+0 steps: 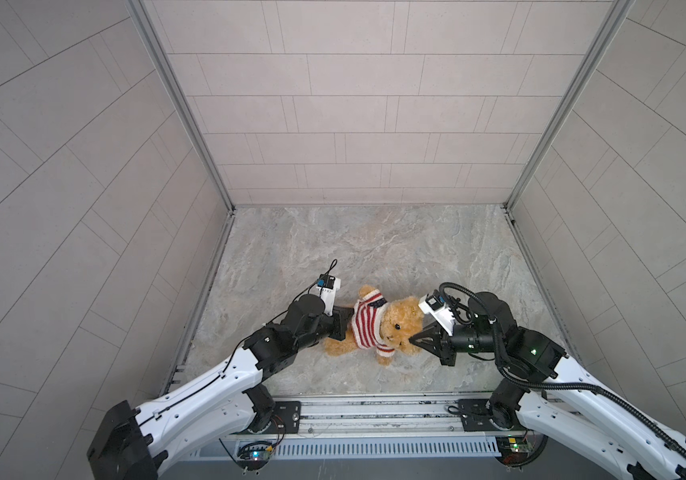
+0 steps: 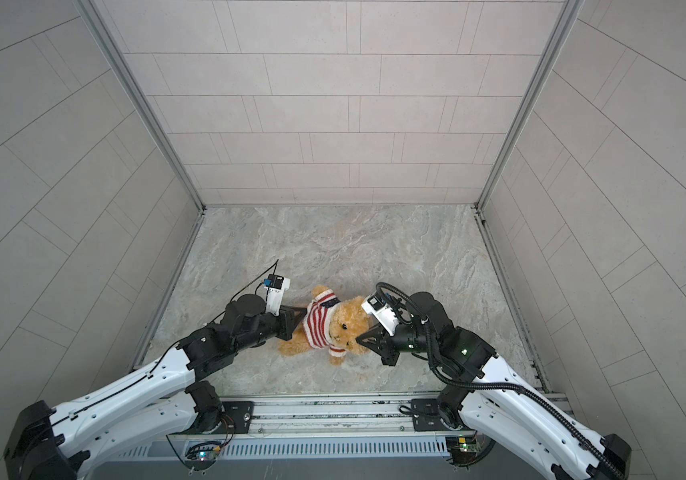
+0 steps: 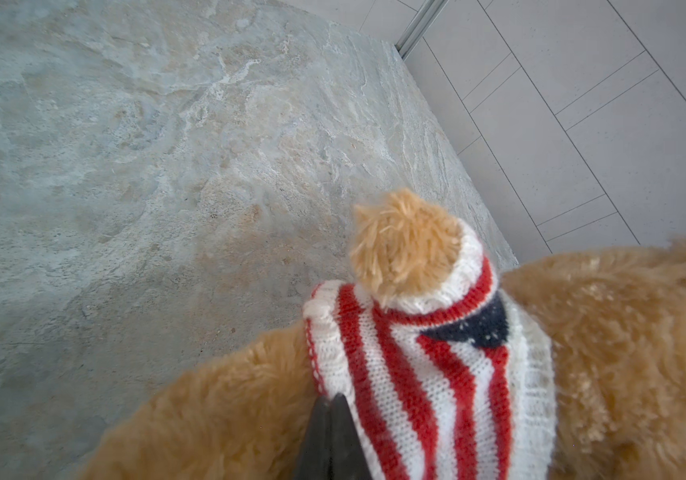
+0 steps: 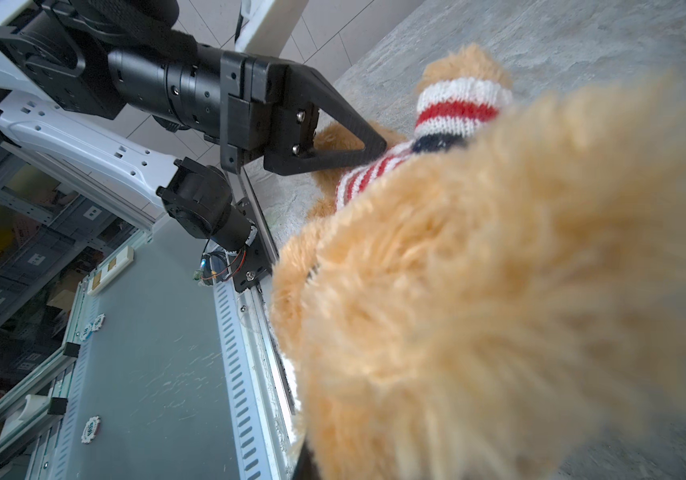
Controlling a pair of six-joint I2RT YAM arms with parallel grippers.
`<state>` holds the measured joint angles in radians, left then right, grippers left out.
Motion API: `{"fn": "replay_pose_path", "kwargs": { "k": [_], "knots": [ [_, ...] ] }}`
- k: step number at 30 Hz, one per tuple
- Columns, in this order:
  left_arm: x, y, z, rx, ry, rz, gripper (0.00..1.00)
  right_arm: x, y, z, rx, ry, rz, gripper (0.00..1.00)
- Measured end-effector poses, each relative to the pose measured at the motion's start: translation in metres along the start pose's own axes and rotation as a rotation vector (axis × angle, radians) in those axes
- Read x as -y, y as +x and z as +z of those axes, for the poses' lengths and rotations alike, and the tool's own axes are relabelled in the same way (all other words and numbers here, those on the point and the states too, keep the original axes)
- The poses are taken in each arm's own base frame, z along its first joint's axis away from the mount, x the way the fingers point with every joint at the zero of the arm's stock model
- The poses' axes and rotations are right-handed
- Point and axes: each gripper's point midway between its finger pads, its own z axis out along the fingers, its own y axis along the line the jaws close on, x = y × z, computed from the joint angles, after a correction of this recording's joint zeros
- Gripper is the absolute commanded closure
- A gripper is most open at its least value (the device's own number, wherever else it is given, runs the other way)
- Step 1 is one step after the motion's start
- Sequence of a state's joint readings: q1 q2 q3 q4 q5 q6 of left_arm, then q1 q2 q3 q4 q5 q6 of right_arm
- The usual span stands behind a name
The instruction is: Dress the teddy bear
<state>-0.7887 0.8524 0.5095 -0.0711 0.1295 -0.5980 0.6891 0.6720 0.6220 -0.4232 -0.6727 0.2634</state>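
You have the bear point(image 1: 401, 326) lying on the surface point(image 1: 374, 249) between both arms, head toward the right one, sweater point(image 1: 368, 328) over its chest and both sleeves filled; your left gripper point(image 3: 329, 405) is closed on the sweater's hem by the legs; your right gripper point(image 1: 412, 340) is closed too, tip against the top of the head, though fur hides whether it pinches anything.

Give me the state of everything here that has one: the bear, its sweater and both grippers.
teddy bear: lying on the table, dressed.
sweater: on the bear's torso, a paw out of each sleeve.
left gripper: shut, tip at the sweater's hem.
right gripper: shut, tip at the bear's head.
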Motion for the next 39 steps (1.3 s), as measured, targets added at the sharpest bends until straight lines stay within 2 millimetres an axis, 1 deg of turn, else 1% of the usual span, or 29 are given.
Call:
{"fn": "replay_pose_path", "kwargs": {
  "k": [5, 9, 12, 23, 24, 27, 29, 31, 32, 34, 35, 37, 39],
  "knots": [
    [-0.011, 0.001, -0.003, 0.013, -0.019, -0.023, 1.0, 0.001, 0.002, -0.001, -0.007, 0.01, -0.009, 1.0],
    [-0.02, -0.001, -0.006, 0.022, -0.052, -0.028, 1.0, 0.0, 0.001, -0.003, 0.004, 0.009, -0.024, 1.0],
    [-0.024, 0.002, -0.006, 0.015, -0.074, -0.026, 1.0, -0.002, 0.0, -0.005, 0.012, 0.007, -0.032, 1.0],
    [-0.027, 0.006, -0.008, -0.002, -0.083, -0.001, 1.0, -0.001, 0.002, -0.005, 0.0, 0.009, -0.028, 1.0],
    [-0.027, 0.006, -0.009, -0.002, -0.083, 0.005, 0.98, -0.001, 0.002, -0.005, -0.002, 0.009, -0.026, 1.0],
    [-0.025, 0.005, -0.018, 0.0, -0.08, 0.036, 0.79, -0.001, 0.001, -0.004, -0.014, 0.01, -0.02, 1.0],
    [-0.02, -0.001, -0.026, 0.011, -0.073, 0.069, 0.6, 0.0, -0.002, -0.002, -0.022, 0.012, -0.014, 1.0],
    [-0.012, -0.011, -0.034, 0.031, -0.055, 0.096, 0.43, 0.0, -0.004, -0.001, -0.028, 0.012, -0.011, 1.0],
    [-0.007, -0.016, -0.037, 0.04, -0.043, 0.108, 0.36, 0.0, -0.005, 0.0, -0.03, 0.011, -0.01, 1.0],
    [0.0, -0.024, -0.041, 0.052, -0.023, 0.127, 0.27, 0.0, -0.004, 0.001, -0.035, 0.01, -0.009, 1.0],
    [0.004, -0.026, -0.042, 0.054, -0.015, 0.134, 0.24, 0.0, -0.004, 0.001, -0.036, 0.009, -0.01, 1.0],
    [0.007, -0.029, -0.041, 0.051, -0.003, 0.139, 0.2, -0.001, -0.004, 0.001, -0.037, 0.005, -0.012, 1.0],
    [0.008, -0.029, -0.037, 0.039, 0.0, 0.141, 0.19, -0.002, -0.004, 0.002, -0.039, -0.001, -0.014, 1.0]
  ]
}}
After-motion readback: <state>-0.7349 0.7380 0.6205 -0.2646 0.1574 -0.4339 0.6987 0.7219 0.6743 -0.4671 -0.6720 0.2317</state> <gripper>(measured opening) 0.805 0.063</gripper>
